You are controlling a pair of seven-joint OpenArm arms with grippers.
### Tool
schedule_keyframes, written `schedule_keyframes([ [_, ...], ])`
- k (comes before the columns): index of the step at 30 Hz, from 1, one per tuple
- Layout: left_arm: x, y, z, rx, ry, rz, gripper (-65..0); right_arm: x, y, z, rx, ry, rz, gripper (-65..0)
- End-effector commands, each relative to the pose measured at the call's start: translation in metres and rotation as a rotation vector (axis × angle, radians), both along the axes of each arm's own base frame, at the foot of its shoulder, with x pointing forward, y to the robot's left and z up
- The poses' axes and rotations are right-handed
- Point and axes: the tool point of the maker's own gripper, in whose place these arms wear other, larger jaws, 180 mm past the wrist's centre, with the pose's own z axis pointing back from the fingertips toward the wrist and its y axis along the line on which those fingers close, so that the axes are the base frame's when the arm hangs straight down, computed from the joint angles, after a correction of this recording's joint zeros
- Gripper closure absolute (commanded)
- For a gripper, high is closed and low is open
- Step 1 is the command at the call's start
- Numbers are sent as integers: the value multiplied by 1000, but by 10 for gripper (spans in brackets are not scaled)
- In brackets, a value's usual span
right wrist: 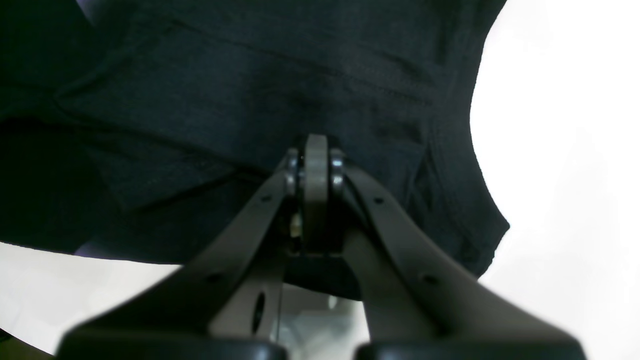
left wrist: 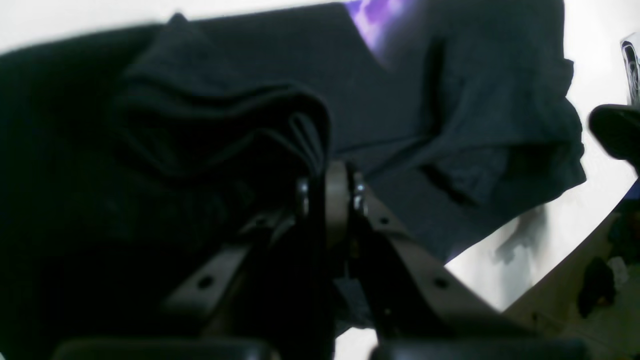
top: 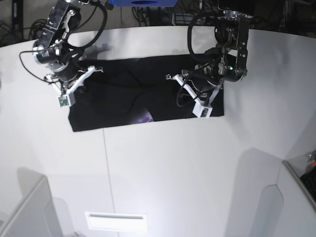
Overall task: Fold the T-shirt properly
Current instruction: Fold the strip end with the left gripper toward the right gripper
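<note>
Pinching black T-shirt (top: 128, 98) cloth, left gripper (left wrist: 332, 187) and right gripper (right wrist: 315, 165) jaws are clamped on it.

White table (top: 163, 168), grey partitions (top: 22, 212), cables (top: 197, 12) behind.

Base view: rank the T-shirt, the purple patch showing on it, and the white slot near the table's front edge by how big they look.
1. T-shirt, largest by far.
2. White slot.
3. Purple patch, smallest.
The slot sits nearer the camera, so its lead over the patch is partly nearness.
</note>
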Motion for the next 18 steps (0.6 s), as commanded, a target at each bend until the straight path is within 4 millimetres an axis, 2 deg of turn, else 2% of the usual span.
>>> schedule_keyframes([
  [1, 8, -2, 9, -21, -34, 5, 0, 8, -2, 11, -3, -50, -1, 0],
  [9, 3, -16, 9, -29, -32, -34, 0, 8, -2, 11, -3, -50, -1, 0],
  [14, 10, -24, 15, -47, -49, -37, 0, 8, -2, 11, -3, -50, -1, 0],
  [16, 11, -24, 16, -49, -51, -37, -23, 7, -2, 11, -4, -48, -1, 0],
  [18, 13, -25, 18, -51, -58, -39, -77, 7, -2, 10, -4, -47, -1, 0],
])
